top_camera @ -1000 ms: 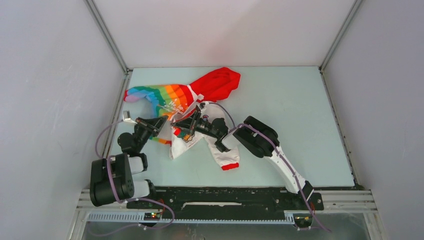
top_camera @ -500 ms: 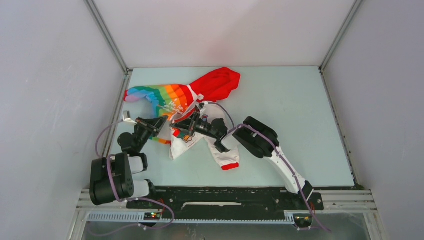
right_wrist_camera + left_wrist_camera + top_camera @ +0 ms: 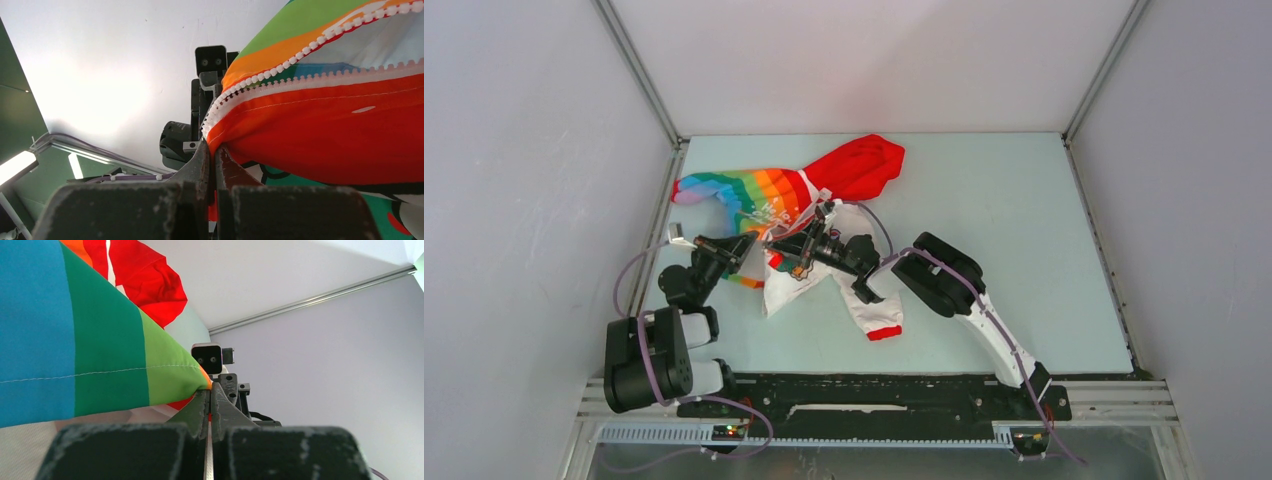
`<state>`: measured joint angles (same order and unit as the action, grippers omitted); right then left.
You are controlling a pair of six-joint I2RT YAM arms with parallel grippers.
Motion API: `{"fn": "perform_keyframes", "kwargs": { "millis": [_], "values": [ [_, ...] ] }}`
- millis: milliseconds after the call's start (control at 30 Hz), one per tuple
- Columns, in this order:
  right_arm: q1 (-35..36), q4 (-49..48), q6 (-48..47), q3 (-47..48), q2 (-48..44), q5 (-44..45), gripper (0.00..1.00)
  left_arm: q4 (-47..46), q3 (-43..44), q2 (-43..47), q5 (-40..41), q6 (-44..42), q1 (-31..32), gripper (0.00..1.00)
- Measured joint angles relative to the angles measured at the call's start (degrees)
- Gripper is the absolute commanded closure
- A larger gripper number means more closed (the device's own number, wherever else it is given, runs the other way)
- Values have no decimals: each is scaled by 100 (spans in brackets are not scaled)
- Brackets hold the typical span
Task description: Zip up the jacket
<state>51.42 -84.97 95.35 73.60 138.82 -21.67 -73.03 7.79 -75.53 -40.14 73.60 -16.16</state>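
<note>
Jacket crumpled on left-far part of bench. Rainbow sleeve close to left bench edge; red hood near far edge; red cuff toward near side. Wide bench stretch lies right of it. Fabric soft, wrinkled. White zipper teeth line front edges. Left hand pinched tight on rainbow hem corner. Right hand clamped on red-orange edge at zipper end. Hands just beside each other.

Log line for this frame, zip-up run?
left hand: shut on jacket | right hand: shut on jacket by zipper teeth | zip: unmeshed
</note>
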Motion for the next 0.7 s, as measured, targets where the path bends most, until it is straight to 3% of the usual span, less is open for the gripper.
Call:
{"fn": "perform_keyframes", "kwargs": {
  "millis": [700],
  "values": [
    [0,-2,17,0,0,85,100,-275,-42,-79,0,149,-4,100]
  ]
}}
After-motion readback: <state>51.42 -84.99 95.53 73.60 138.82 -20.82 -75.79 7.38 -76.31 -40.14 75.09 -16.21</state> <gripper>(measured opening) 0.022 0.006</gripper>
